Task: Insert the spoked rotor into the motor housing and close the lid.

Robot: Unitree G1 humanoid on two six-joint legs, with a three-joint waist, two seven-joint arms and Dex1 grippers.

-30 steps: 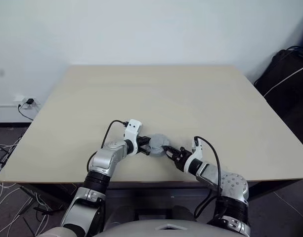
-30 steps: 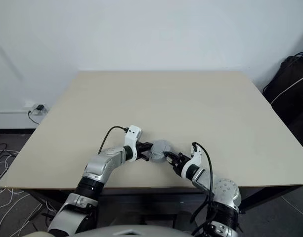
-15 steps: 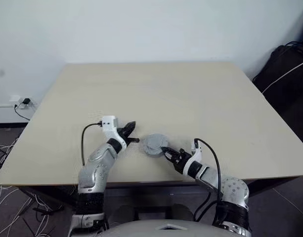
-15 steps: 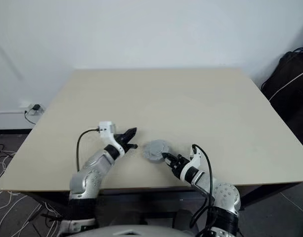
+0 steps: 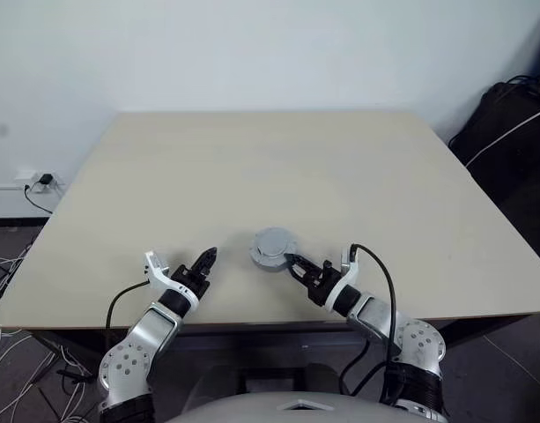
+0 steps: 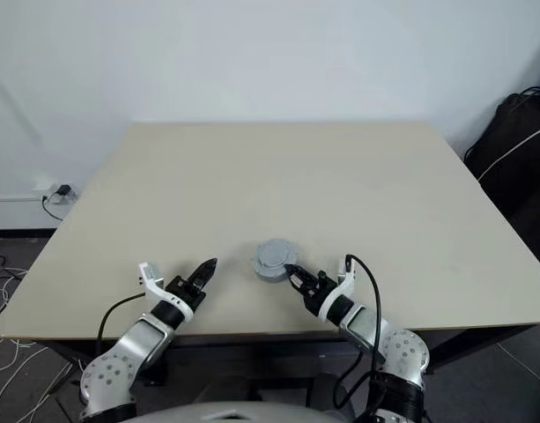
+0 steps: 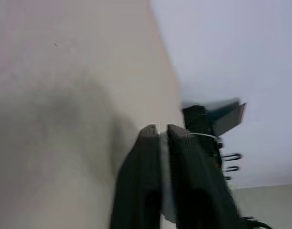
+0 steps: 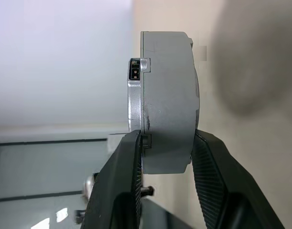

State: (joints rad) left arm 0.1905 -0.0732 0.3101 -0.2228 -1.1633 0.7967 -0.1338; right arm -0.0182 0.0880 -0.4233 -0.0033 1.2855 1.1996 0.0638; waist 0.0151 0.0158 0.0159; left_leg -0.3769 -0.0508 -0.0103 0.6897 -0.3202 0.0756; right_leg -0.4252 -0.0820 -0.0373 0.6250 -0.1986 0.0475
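Observation:
A round grey motor housing with its lid on top hovers near the front middle of the beige table. My right gripper is shut on its rim from the right. In the right wrist view the housing shows edge-on, clamped between the two black fingers. The spoked rotor is hidden. My left gripper sits apart from the housing, to its left and low over the table. A narrow gap shows between its fingers, and nothing is in it.
A black bag stands off the table's right side. A wall socket with cables is low on the wall at the left. Both grippers work close to the table's front edge.
My left gripper has moved away from the grey housing, rolled, and drawn back to the left. The right gripper keeps its hold and has lifted the housing slightly.

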